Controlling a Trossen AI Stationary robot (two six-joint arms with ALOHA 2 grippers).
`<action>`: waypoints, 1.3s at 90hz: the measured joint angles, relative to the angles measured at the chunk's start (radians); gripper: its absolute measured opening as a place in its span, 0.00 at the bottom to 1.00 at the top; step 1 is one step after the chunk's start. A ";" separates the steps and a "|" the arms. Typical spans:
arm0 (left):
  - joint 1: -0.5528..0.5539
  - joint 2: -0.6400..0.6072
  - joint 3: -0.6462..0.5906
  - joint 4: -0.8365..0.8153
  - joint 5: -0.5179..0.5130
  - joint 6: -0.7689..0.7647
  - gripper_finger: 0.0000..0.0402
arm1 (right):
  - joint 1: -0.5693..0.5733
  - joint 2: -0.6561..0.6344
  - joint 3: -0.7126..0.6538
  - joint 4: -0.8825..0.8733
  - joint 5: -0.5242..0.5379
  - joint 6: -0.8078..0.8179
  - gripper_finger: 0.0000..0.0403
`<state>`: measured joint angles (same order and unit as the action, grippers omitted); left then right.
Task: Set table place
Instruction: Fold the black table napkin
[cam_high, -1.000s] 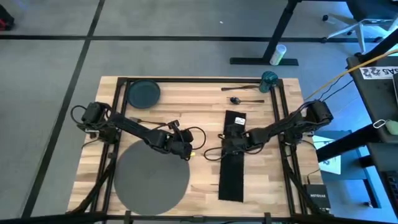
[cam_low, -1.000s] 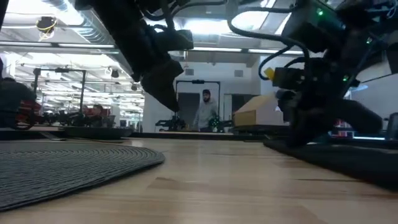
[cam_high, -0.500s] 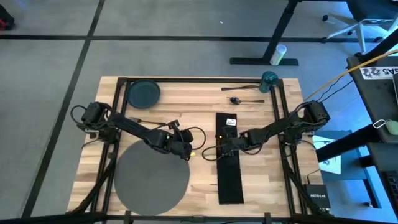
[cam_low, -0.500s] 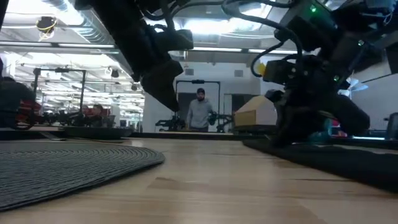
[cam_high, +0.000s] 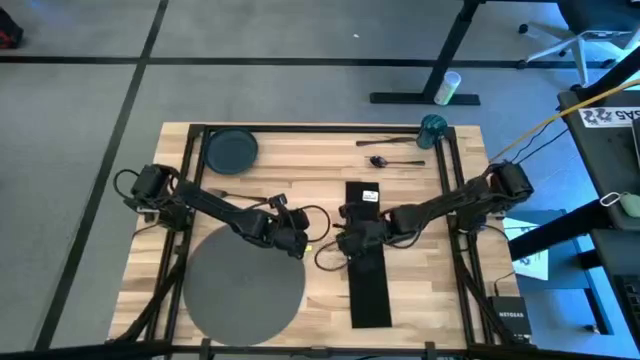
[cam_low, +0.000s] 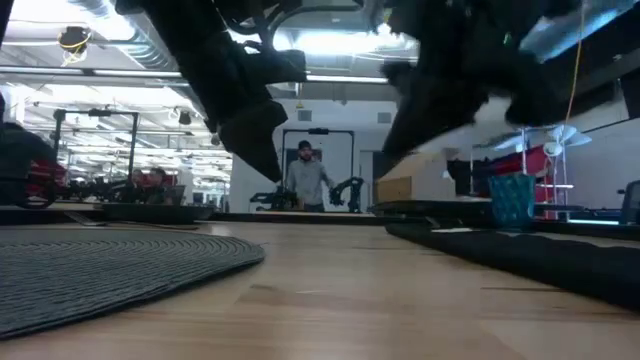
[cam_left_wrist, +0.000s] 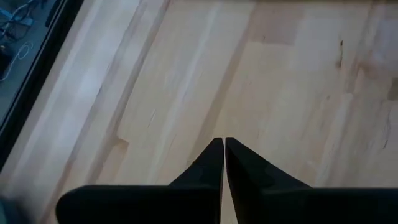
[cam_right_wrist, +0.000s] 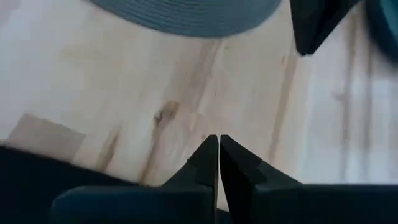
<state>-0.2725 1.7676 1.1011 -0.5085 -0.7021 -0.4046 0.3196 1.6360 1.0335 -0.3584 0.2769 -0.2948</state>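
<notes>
1. We see the round grey placemat (cam_high: 244, 284) lying flat on the near-left part of the bench (cam_high: 320, 165).
2. Our left pincer (cam_high: 302, 246) sits clenched and empty just beside the mat's far right edge.
3. Our right pincer (cam_high: 347, 240) is also clenched, empty, over the black napkin (cam_high: 367, 270), near the left one.
</notes>
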 joint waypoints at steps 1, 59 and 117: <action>-0.001 0.000 0.000 -0.003 0.000 -0.001 0.00 | 0.007 0.000 0.007 -0.013 0.003 0.000 0.00; -0.043 0.000 0.000 -0.030 0.002 0.014 0.00 | 0.514 0.054 0.079 -0.261 0.070 0.623 0.00; -0.041 0.000 0.000 -0.030 0.004 0.050 0.00 | 0.610 0.430 0.575 -0.688 -0.113 0.718 0.19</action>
<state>-0.3138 1.7676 1.1011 -0.5381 -0.6985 -0.3547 0.9298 2.0655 1.6081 -1.0463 0.1635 0.4235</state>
